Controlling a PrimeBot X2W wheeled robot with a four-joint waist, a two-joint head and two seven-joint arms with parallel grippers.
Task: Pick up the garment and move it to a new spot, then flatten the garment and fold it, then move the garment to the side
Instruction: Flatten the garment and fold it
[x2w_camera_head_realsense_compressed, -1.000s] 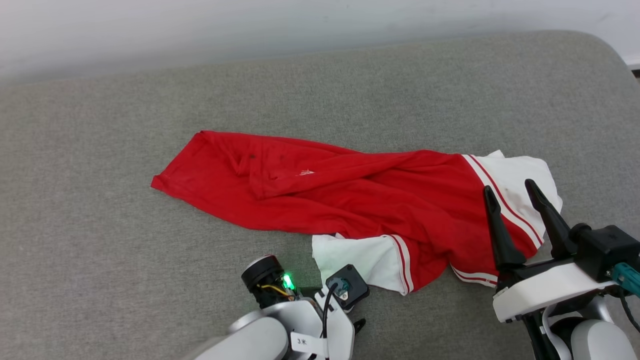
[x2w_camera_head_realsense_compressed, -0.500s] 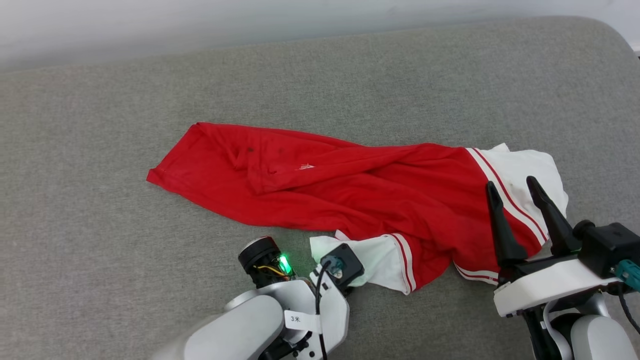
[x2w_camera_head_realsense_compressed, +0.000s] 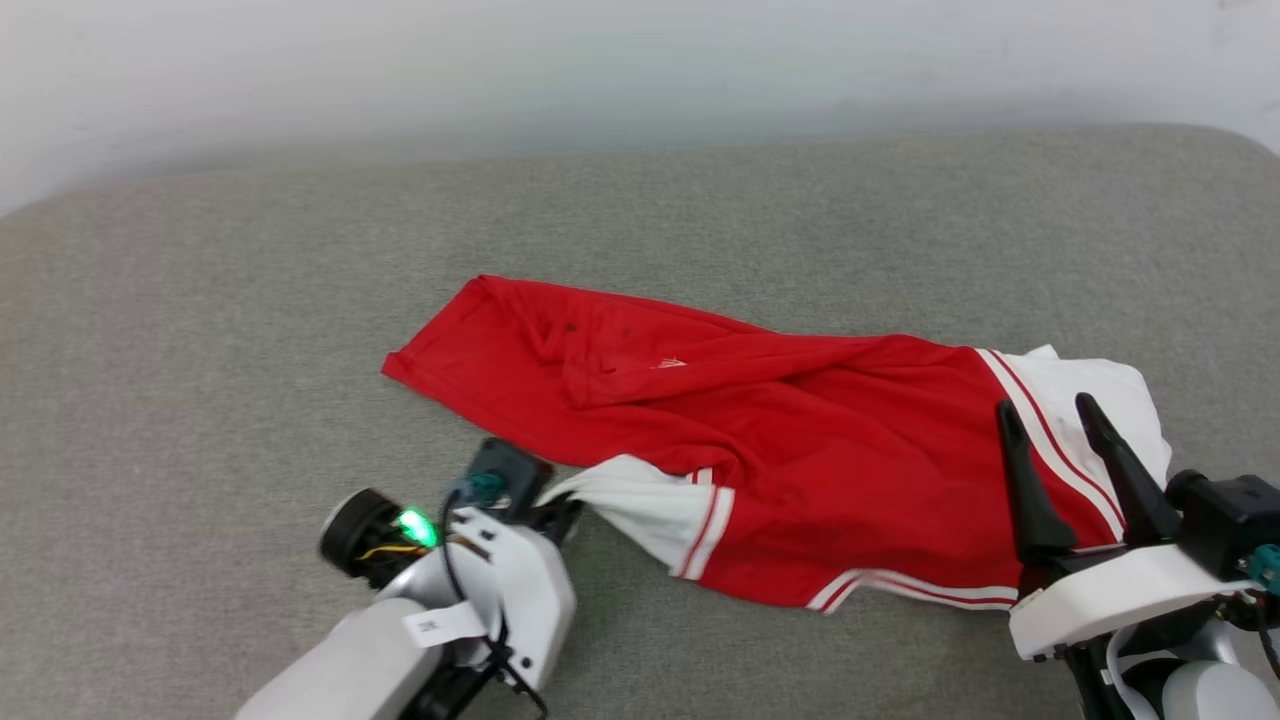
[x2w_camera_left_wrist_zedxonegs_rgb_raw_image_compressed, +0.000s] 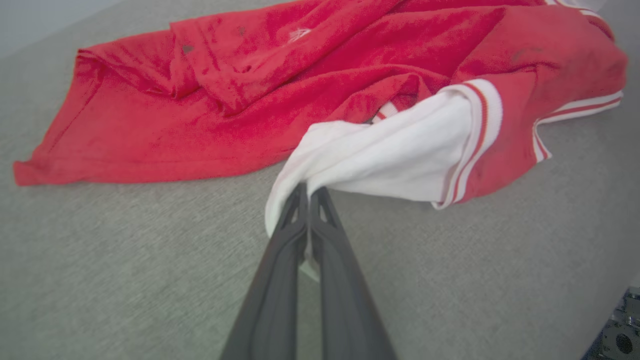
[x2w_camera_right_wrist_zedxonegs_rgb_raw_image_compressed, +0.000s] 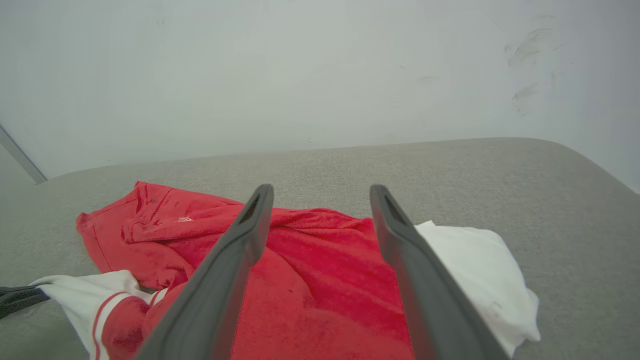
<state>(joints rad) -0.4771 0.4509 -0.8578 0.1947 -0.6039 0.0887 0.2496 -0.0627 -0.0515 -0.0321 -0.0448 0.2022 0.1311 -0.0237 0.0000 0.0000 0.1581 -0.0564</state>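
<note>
Head view: the garment (x2w_camera_head_realsense_compressed: 800, 450) lies on a grey fabric surface (x2w_camera_head_realsense_compressed: 200, 350). Its long axis runs from the red hem at the far left to the shoulders at the near right. The left gripper (x2w_camera_head_realsense_compressed: 560, 510) sits at the garment's near edge, its jaws clamped on the near white sleeve (x2w_camera_head_realsense_compressed: 640, 500), which is drawn into a taut point toward that arm. The right gripper (x2w_camera_head_realsense_compressed: 1045, 405) hovers over the shoulder end with its jaws apart and nothing between them.

Left wrist view: the two fingers meet on a pinch of white cloth, and the red body spreads beyond and to the left.

Right wrist view: the spread fingers frame red cloth, with the other sleeve (x2w_camera_right_wrist_zedxonegs_rgb_raw_image_compressed: 480, 265) bunched just right of them. That end lies nearer the right arm, so it is probably that arm's grasp.
</note>
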